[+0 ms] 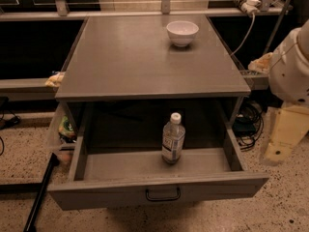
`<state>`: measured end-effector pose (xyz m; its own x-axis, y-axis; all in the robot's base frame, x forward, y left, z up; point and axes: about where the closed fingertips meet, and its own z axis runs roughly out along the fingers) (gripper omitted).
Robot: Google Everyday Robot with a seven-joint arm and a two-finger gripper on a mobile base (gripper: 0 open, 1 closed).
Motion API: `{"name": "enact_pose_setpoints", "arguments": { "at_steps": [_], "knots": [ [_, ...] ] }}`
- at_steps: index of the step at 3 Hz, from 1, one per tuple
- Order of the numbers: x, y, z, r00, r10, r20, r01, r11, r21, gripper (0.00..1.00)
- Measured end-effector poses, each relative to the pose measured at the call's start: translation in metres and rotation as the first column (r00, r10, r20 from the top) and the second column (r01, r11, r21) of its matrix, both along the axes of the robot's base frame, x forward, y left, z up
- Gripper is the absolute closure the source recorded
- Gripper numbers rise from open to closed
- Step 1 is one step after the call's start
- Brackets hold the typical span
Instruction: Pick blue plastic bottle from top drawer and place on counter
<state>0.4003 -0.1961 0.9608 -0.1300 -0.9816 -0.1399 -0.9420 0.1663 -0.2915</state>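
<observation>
The blue plastic bottle (173, 138) is clear with a white cap and a white-and-blue label. It stands upright in the open top drawer (145, 165), right of centre. The drawer is pulled out towards me, its dark handle (162, 194) on the front panel. The grey counter (145, 57) lies above and behind it. My gripper (284, 135) hangs at the right edge of the view, outside the drawer's right wall, well above the bottle and well apart from it. It holds nothing that I can see.
A white bowl (182, 32) sits on the counter at the back right. Cables (248, 117) lie on the floor right of the cabinet. Bags (62, 129) hang at the cabinet's left side. A dark pole (41, 192) leans at the lower left.
</observation>
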Motion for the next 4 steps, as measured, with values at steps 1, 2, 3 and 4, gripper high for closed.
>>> {"name": "enact_pose_setpoints", "arguments": {
  "at_steps": [1, 2, 3, 4],
  "knots": [
    [0.0, 0.0, 0.0, 1.0, 0.0, 0.0, 0.0, 1.0, 0.0, 0.0],
    [0.003, 0.002, -0.001, 0.9999, 0.001, 0.016, -0.001, 1.0, 0.016, 0.19],
    [0.018, 0.002, -0.021, 0.9995, 0.006, 0.032, -0.008, 0.997, 0.072, 0.42],
    [0.036, 0.005, -0.046, 0.9988, 0.011, 0.049, -0.018, 0.991, 0.134, 0.65]
  ]
}}
